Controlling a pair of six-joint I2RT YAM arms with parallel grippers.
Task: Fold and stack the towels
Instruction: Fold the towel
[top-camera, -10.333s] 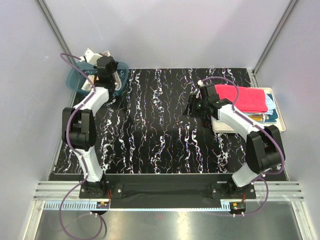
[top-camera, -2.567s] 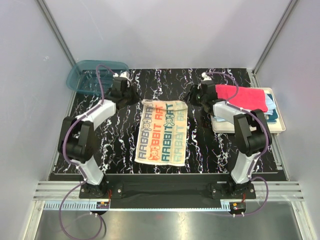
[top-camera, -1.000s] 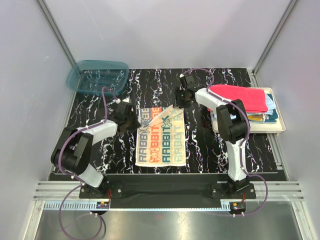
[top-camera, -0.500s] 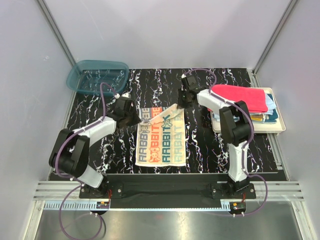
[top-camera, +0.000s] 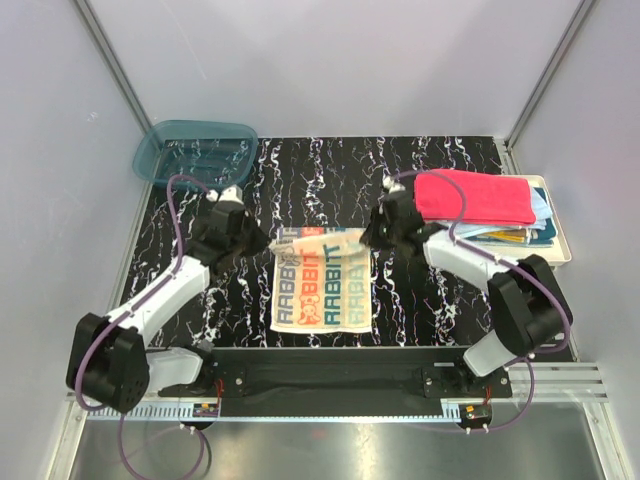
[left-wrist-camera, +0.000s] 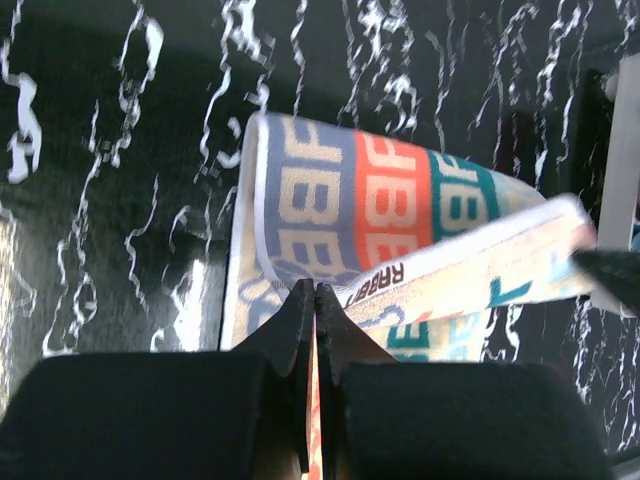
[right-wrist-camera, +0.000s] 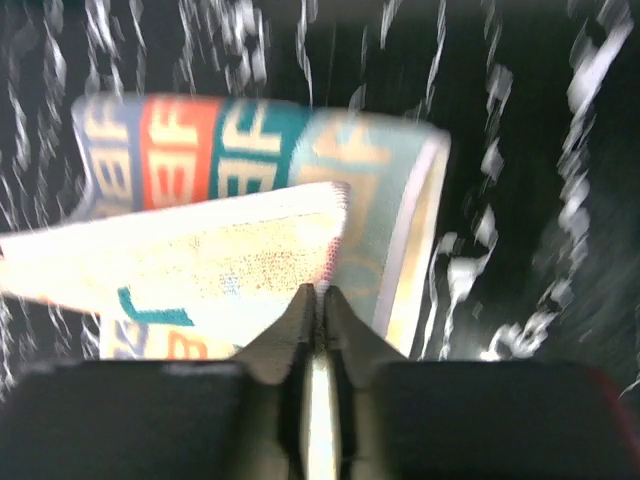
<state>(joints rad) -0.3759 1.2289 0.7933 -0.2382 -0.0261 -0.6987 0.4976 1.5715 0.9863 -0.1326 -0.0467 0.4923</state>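
– While both arms reach in over the black marbled table (top-camera: 320, 175), where does the lettered towel (top-camera: 322, 290) lie in the overhead view?
– Just below the middle of the frame. Its lower part is flat on the table, and its upper edge is raised in a pale strip stretched between the two grippers.
– And the grippers themselves?
– The left gripper (top-camera: 270, 243) pinches the strip's left end, and the right gripper (top-camera: 367, 238) pinches its right end. At the right edge, a red-pink towel (top-camera: 475, 197) tops a stack of towels on a cream tray (top-camera: 557, 252). A teal bin (top-camera: 195, 150) sits at the upper left.
– What does the left wrist view add?
– The left gripper (left-wrist-camera: 314, 296) comes up from the bottom centre with its jaws pressed together on the cloth. The lettered towel (left-wrist-camera: 380, 200) fills the middle of the frame, its blue, orange and teal letters facing up. A pale band of it folds over and runs to the right edge.
– And the right wrist view?
– It is blurred. Still, the right gripper (right-wrist-camera: 315, 297) at the bottom centre shows its fingers closed on the corner of the pale underside. The lettered towel (right-wrist-camera: 250, 145) curls up behind that corner, across the upper half of the frame.
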